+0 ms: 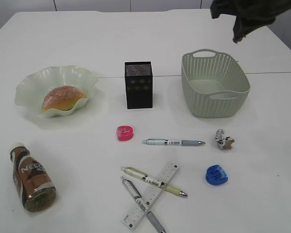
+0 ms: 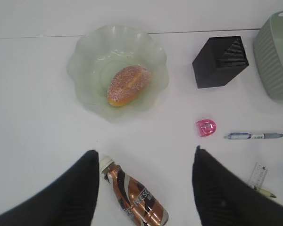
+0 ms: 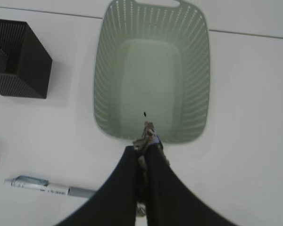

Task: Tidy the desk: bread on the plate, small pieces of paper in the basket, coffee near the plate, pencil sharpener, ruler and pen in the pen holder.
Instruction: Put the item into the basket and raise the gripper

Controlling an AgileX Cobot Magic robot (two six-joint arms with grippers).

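Currently near: coffee (image 2: 136, 197) lies on its side far below spread left gripper (image 2: 146, 162) fingers, ungrasped | right gripper (image 3: 145, 149) clenched on paper ball (image 3: 148, 134), above basket (image 3: 198, 70) near rim | advise: advance to centre before release

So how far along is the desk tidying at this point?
Done: the bread lies on the plate. In hand: the right pincer is shut on a crumpled paper ball above the basket, which looks empty. Left: the other paper ball, the coffee bottle lying away from the plate, and the pens, ruler and sharpeners, all outside the pen holder.
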